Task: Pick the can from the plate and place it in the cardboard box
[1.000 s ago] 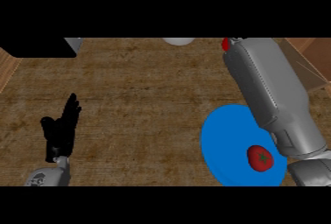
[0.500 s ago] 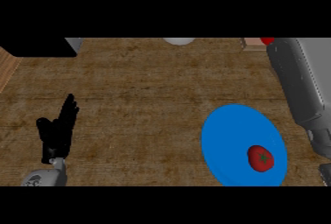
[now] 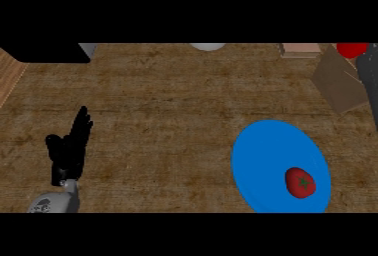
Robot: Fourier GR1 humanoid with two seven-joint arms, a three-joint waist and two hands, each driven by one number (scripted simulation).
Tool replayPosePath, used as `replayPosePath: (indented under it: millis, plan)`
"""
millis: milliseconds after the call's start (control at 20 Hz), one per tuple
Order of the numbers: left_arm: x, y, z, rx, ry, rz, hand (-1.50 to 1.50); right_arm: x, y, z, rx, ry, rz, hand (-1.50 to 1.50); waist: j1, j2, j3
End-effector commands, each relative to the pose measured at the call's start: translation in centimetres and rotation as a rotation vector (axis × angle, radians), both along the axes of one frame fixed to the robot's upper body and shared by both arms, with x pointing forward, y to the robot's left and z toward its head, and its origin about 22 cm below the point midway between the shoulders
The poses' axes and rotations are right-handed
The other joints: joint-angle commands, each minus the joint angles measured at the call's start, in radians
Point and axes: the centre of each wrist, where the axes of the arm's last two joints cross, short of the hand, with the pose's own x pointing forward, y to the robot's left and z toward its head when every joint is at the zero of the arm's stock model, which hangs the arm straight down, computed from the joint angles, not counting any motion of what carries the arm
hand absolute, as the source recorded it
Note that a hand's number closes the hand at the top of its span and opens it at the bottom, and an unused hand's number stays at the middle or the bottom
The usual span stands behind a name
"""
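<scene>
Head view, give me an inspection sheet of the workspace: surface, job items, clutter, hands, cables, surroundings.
Surface: wooden counter, brown grain.
Job's things: blue plate at lower right, carrying a red round item with a green mark; cardboard box at right; red object at the top edge beyond it, cut off.
Clutter: white round thing, pinkish box, black block.
Hands: left hand open, resting at lower left; right arm at right edge, hand not made out.
Cables: nothing seen.
Surroundings: nothing seen.

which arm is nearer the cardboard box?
Right. The right arm, a sliver at the view's right edge, is beside the cardboard box; the left hand rests at the lower left, far from it.
</scene>
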Motion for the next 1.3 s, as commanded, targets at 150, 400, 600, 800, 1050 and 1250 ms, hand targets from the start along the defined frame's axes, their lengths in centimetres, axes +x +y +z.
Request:
replayPosePath:
  millis: [150, 400, 600, 800, 1050, 1250]
  plan:
    - [1.4, -1.2, 0.9, -0.012, -0.002, -0.018, 0.0, -0.9, -6.4, -3.9, -0.016, 0.046, -0.058, 1.5, 0.016, 0.008, 0.001]
    - [0.6, -1.0, -0.3, -0.009, -0.019, -0.04, 0.0, -2.5, -9.5, -7.1, 0.109, 0.019, -0.112, 1.5, 0.03, 0.014, 0.002]
    - [1.7, -1.6, 1.4, 0.0, -0.022, -0.046, 0.0, -2.9, -11.3, -5.4, 0.244, -0.051, -0.079, -1.5, 0.037, 0.016, 0.004]
    - [1.1, -1.6, 0.0, -0.025, -0.01, -0.034, 0.0, -3.2, -10.4, -8.3, 0.261, -0.194, -0.022, -1.5, 0.033, 0.015, 0.004]
    - [0.2, -0.9, -0.1, -0.009, 0.007, -0.039, 0.0, -4.4, -12.0, -8.6, 0.31, -0.454, 0.111, -1.5, 0.013, 0.004, 0.007]
    - [0.8, 0.8, -0.2, -0.009, 0.009, -0.006, 0.0, -4.2, -11.9, -8.0, 0.454, -0.613, 0.107, -1.5, 0.005, 0.004, 0.003]
